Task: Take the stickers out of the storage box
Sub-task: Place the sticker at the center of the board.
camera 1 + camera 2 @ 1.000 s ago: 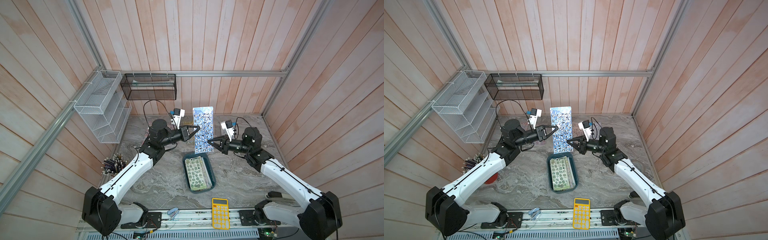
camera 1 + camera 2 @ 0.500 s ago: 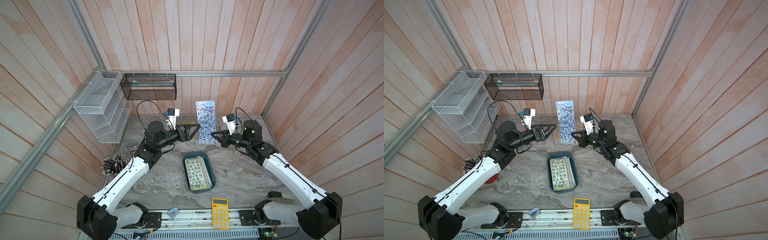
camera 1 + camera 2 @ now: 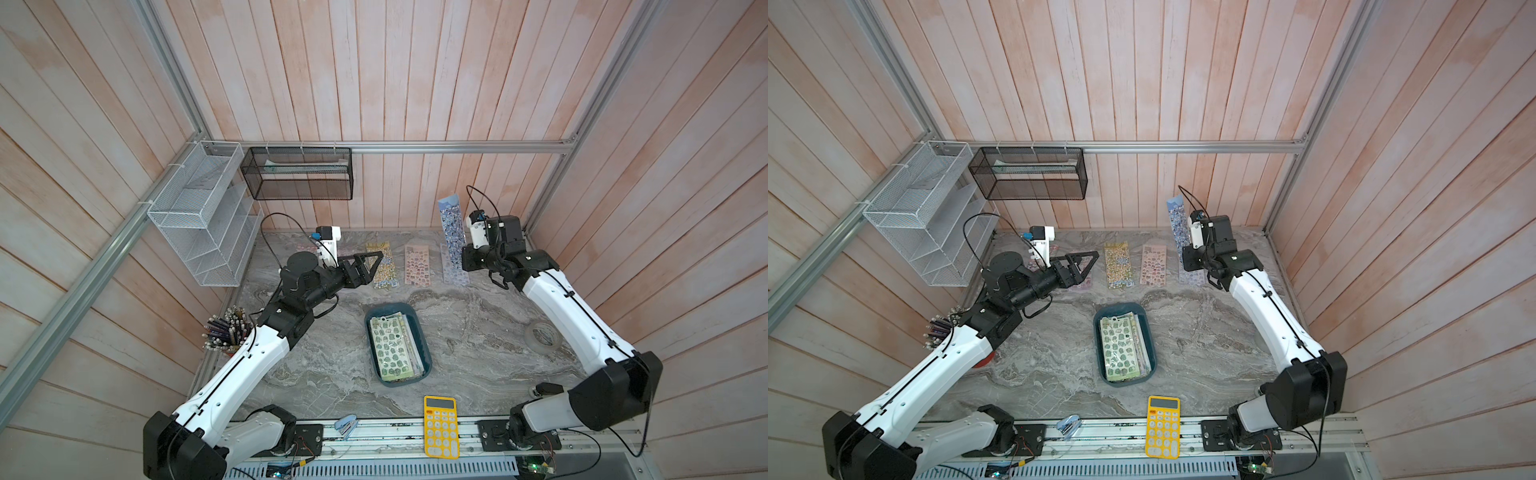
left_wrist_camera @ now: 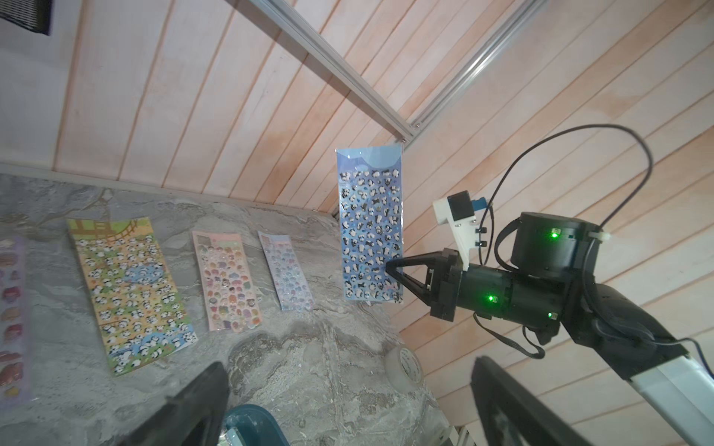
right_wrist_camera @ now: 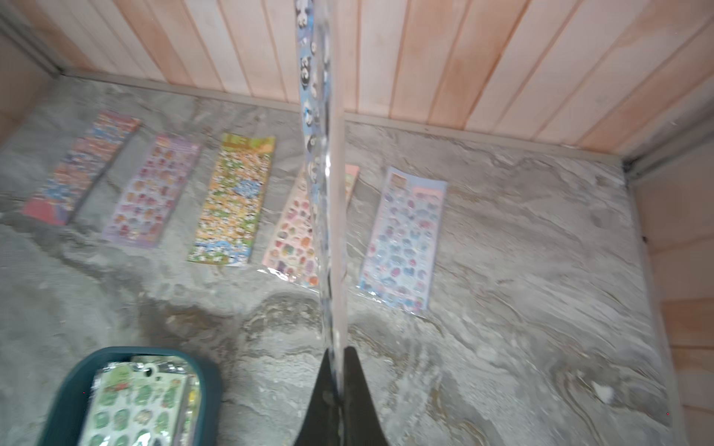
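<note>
Right jaws clamped near lower corner of blue panda sticker sheet [image 4: 369,228], held upright above desk [image 3: 478,345] at right end of row of five sheets [image 5: 232,200] already laid out. Left jaws wide apart, empty. Box [image 3: 388,311] mid-desk; green-topped stack [image 3: 390,347] yet to remove

White-shelled arms [image 3: 569,307], black joints, looping black cables [image 4: 618,131], green lights [image 4: 490,298], black triangular-fingered left gripper [image 3: 372,269], right gripper [image 4: 388,266]
</note>
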Robot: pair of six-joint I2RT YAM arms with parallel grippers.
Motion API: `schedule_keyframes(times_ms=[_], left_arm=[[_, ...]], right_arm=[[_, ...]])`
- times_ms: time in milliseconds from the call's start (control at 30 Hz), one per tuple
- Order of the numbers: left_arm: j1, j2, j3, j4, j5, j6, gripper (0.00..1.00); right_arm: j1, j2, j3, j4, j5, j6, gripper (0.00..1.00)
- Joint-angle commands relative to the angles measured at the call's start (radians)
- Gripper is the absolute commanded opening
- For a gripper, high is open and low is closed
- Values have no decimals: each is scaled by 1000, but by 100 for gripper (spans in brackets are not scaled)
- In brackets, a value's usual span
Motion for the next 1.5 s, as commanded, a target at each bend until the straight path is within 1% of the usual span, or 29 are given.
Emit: schedule_keyframes(times_ms=[0, 200, 267, 333, 467, 567, 600, 700, 767, 967, 1200, 1467], left_arm=[[29, -47, -20, -27, -95, -24, 100], [58, -60, -39, -51, -93, 1, 100], [64, -59, -39, -59, -75, 17, 94], [68, -59, -43, -60, -58, 33, 92], [77, -48, -43, -64, -46, 56, 91], [85, -30, -40, -60, -22, 56, 91], [90, -24, -37, -60, -10, 56, 91], [99, -3, -30, -61, 12, 59, 89], [104, 6, -28, -61, 16, 59, 88], [111, 27, -26, -57, 17, 56, 87], [121, 63, -13, -54, 13, 38, 85], [126, 113, -3, -35, 26, 6, 83]], right_arm=[[-27, 63, 43, -94, 173, -20, 0], [-127, 187, 99, -99, 161, -5, 0], [-166, 225, 113, -90, 157, -20, 0], [-208, 256, 123, -76, 148, -32, 0], [-300, 318, 152, -75, 42, -28, 0], [-343, 370, 159, -77, -54, -27, 0], [-350, 392, 165, -81, -77, -31, 0], [-353, 462, 194, -99, -72, -40, 0], [-353, 505, 217, -110, -81, -47, 0], [-359, 594, 258, -117, -92, -54, 0], [-359, 715, 335, -143, 32, -63, 0], [-359, 754, 308, -103, 81, -73, 1]])
